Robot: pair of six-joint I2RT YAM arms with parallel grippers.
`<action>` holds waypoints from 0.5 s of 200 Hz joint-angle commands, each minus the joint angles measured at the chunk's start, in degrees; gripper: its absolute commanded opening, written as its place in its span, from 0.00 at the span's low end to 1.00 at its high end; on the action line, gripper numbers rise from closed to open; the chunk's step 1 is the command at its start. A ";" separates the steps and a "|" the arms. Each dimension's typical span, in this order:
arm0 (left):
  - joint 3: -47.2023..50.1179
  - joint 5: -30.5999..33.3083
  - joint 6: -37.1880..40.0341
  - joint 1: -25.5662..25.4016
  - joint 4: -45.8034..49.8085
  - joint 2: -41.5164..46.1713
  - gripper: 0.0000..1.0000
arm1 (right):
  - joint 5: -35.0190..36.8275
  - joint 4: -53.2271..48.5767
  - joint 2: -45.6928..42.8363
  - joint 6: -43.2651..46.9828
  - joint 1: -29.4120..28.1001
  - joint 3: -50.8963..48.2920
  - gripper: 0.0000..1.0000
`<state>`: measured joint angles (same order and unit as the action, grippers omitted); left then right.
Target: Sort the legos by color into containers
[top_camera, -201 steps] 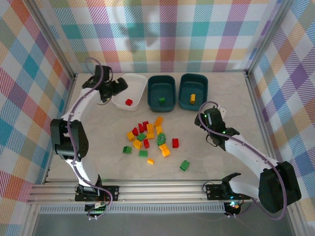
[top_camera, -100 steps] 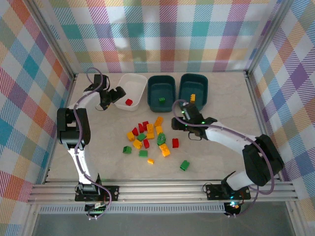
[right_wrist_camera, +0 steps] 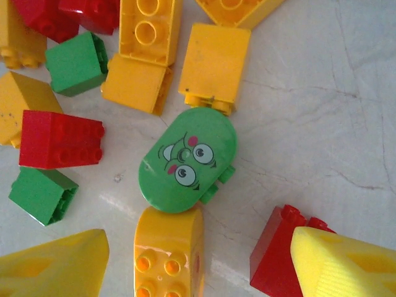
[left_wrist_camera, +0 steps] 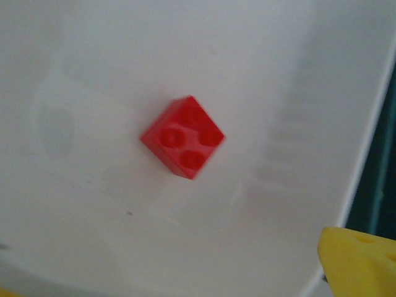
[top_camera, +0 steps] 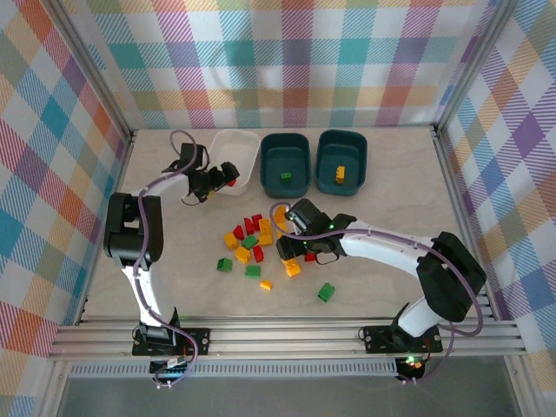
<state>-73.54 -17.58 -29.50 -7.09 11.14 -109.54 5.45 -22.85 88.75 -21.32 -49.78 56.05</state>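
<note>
Three sorted so far, one to a tub. A red brick (left_wrist_camera: 182, 137) lies flat on the floor of the white tub (top_camera: 240, 146), far left. A green brick (top_camera: 285, 177) sits in the middle teal tub (top_camera: 287, 151), and a yellow brick (top_camera: 340, 174) in the right teal tub (top_camera: 343, 146). Most of the job is left, I'd say: the bulk of the legos (top_camera: 263, 230) lie in a loose heap mid-table, red, green and yellow-orange all mixed, with a few strays on the near side.

The left gripper (top_camera: 224, 173) hangs over the white tub's near end, right above that red brick, fingers spread wide and holding nothing. The right gripper (right_wrist_camera: 199, 269) hovers low over the right edge of the heap. Its yellow fingers stand apart, nothing pinched. An orange brick (right_wrist_camera: 168, 253) lies on the table between them, touching neither.

Just beyond that orange brick is the odd one out, a green oval piece (right_wrist_camera: 189, 162). It is smooth-topped and rounded, with a cartoon face printed on it.

Everything else is glossy hard plastic, mostly with square corners. Some bricks show studs up, some lie on their sides, and one orange shows its hollow underside.

The tubs are smooth with rounded corners. The table (top_camera: 174, 278) is pale and marbled with faint veins.
</note>
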 commanded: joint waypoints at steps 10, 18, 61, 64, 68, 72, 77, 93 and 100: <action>1.80 -2.59 -1.44 -1.85 -4.39 4.24 1.00 | -2.62 -3.70 3.43 2.76 -1.95 1.73 0.79; 1.83 -2.84 -1.71 -2.21 -4.61 4.17 1.00 | -2.71 -3.96 4.38 2.98 -2.37 2.16 0.79; 1.11 -3.83 -2.74 -4.78 -5.65 3.36 1.00 | -2.54 -4.48 8.51 2.95 -3.24 3.75 0.76; 1.06 -3.75 -2.70 -4.93 -5.61 3.31 1.00 | -2.51 -4.48 8.65 2.95 -3.29 3.79 0.76; 1.03 -3.83 -2.70 -5.22 -5.59 3.28 1.00 | -2.63 -4.50 8.72 2.95 -3.38 3.88 0.75; 0.91 -3.85 -2.76 -5.46 -5.67 3.23 1.00 | -2.56 -4.53 8.93 3.00 -3.52 3.97 0.75; 0.89 -3.78 -2.72 -5.68 -5.75 3.26 1.00 | -2.57 -4.48 9.22 2.99 -3.65 4.06 0.73; 0.81 -3.84 -2.84 -6.17 -5.80 3.18 1.00 | -1.81 -5.17 9.81 2.97 -3.99 4.54 0.71; 0.84 -3.95 -2.86 -6.35 -5.76 3.35 1.00 | -1.36 -5.44 9.80 2.82 -4.09 4.52 0.71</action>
<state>-72.34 -20.21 -31.94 -12.40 6.85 -107.26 3.84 -25.41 96.92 -18.74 -53.17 59.55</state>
